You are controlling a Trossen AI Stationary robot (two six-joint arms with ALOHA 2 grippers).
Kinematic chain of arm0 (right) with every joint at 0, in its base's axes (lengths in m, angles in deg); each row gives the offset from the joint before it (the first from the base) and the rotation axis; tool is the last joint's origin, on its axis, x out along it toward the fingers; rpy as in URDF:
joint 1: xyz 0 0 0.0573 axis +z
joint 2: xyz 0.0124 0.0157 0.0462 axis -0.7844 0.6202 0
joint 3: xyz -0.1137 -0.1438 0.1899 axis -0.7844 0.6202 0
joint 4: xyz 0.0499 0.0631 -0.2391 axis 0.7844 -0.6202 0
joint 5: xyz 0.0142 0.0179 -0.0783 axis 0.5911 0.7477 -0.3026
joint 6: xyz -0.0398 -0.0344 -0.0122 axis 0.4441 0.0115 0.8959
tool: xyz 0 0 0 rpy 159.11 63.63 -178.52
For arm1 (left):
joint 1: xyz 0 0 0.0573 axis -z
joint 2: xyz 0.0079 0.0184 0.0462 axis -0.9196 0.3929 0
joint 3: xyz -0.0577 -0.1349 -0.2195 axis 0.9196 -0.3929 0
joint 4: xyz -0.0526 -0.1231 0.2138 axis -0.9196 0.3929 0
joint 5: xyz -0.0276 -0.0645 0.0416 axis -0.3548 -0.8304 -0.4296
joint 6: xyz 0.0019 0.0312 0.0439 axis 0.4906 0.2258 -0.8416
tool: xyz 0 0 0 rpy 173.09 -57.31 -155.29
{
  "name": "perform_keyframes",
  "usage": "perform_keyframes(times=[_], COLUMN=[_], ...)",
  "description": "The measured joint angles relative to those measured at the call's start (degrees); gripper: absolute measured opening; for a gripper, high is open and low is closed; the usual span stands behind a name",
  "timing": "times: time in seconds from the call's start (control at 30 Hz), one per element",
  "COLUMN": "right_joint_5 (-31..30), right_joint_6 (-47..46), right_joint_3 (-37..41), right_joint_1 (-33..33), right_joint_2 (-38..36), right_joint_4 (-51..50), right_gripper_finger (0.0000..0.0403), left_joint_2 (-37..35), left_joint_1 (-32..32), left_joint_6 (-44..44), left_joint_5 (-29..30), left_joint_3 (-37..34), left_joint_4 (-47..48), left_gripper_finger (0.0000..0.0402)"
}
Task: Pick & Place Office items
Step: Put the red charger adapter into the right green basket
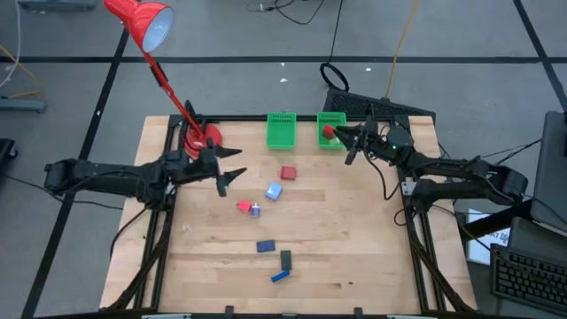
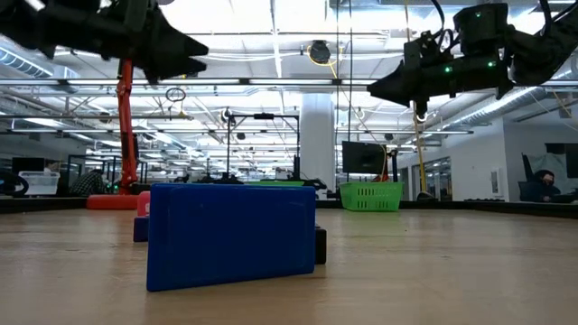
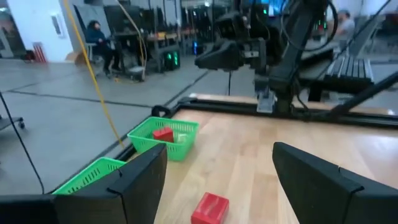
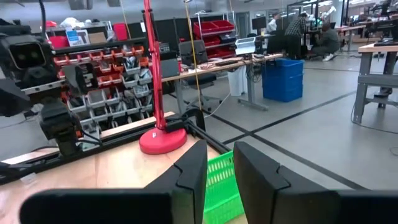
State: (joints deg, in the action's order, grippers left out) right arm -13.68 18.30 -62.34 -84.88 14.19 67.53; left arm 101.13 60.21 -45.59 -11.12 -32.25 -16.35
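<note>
Several office items lie on the wooden table: a red block (image 1: 288, 173), a pale blue cube (image 1: 274, 190), a small red piece (image 1: 244, 206) beside a small blue-purple piece, a dark blue oblong (image 1: 265, 245), a black oblong (image 1: 285, 259) and a blue piece (image 1: 280, 276). Another red piece (image 3: 163, 134) lies inside the right green basket (image 1: 332, 131). My left gripper (image 1: 232, 170) is open and level above the table's left part, pointing at the red block (image 3: 210, 208). My right gripper (image 1: 347, 144) hovers by the right basket, a narrow gap (image 4: 219, 162) between its empty fingers.
A second green basket (image 1: 281, 129) stands left of the first at the far edge. The red desk lamp's base (image 1: 199, 137) sits at the far left, close behind my left gripper, its stem leaning off the table. Bare wood lies at the near left and right.
</note>
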Motion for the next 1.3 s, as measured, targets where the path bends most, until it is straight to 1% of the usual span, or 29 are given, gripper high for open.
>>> perform_keyframes(times=[0.13, 0.3, 0.5, 0.7, 0.73, 0.77, 0.87, 0.9, 0.93, 0.97, 1.0, 1.1, 1.2, 1.3], right_joint_5=[-0.1, -0.1, -0.1, 0.0, 1.3, 4.4, 19.0, 21.8, 22.4, 21.4, 19.1, 9.4, 0.8, -4.7], right_joint_6=[0.0, 0.0, 0.0, 0.0, 0.0, 0.3, 2.5, 3.1, 3.8, 4.5, 5.1, 7.2, 12.6, 15.3], right_joint_3=[0.0, 0.0, 0.0, 0.0, 0.0, 0.0, 0.0, 0.0, 0.0, 0.0, 0.0, 0.0, -1.8, -5.3], right_joint_1=[0.0, 0.0, 0.0, 0.0, 0.0, 0.0, 1.2, 2.4, 4.1, 6.2, 8.4, 15.6, 21.1, 23.9], right_joint_2=[0.0, 0.0, 0.0, 0.0, 0.0, 0.0, 1.0, 1.6, 2.3, 3.2, 4.4, 9.2, 14.9, 20.2], right_joint_4=[0.1, 0.1, 0.1, 0.0, -0.2, -0.6, -0.2, 0.2, 0.5, 0.5, 0.3, 0.0, 0.2, 0.2], right_gripper_finger=[0.0066, 0.0064, 0.0063, 0.0062, 0.0062, 0.0061, 0.0059, 0.0060, 0.0060, 0.0061, 0.0063, 0.0080, 0.0119, 0.0171], left_joint_2=[-2.1, -4.4, -8.0, -10.6, -10.8, -11.0, -11.6, -11.6, -11.6, -11.6, -11.6, -11.6, -11.6, -11.6], left_joint_1=[-0.9, -2.2, -4.6, -6.4, -6.7, -7.0, -7.7, -7.8, -7.9, -8.0, -8.0, -8.0, -8.0, -8.0], left_joint_6=[0.9, 3.8, 3.9, 4.6, 4.6, 4.6, 5.0, 5.3, 5.8, 6.3, 6.4, 6.4, 6.4, 6.4], left_joint_5=[0.5, 0.5, 0.6, 0.6, 0.5, 0.5, 0.5, 0.5, 0.5, 0.5, 0.5, 0.5, 0.5, 0.5], left_joint_3=[-5.4, -10.0, -13.1, -14.6, -14.8, -15.1, -16.1, -16.5, -16.7, -16.9, -17.0, -17.0, -17.0, -17.0], left_joint_4=[-3.9, -7.1, -7.0, -6.3, -6.3, -6.4, -6.4, -6.7, -6.6, -6.7, -6.6, -6.6, -6.6, -6.6], left_gripper_finger=[0.0291, 0.0281, 0.0274, 0.0284, 0.0286, 0.0288, 0.0293, 0.0294, 0.0294, 0.0294, 0.0292, 0.0286, 0.0280, 0.0274])
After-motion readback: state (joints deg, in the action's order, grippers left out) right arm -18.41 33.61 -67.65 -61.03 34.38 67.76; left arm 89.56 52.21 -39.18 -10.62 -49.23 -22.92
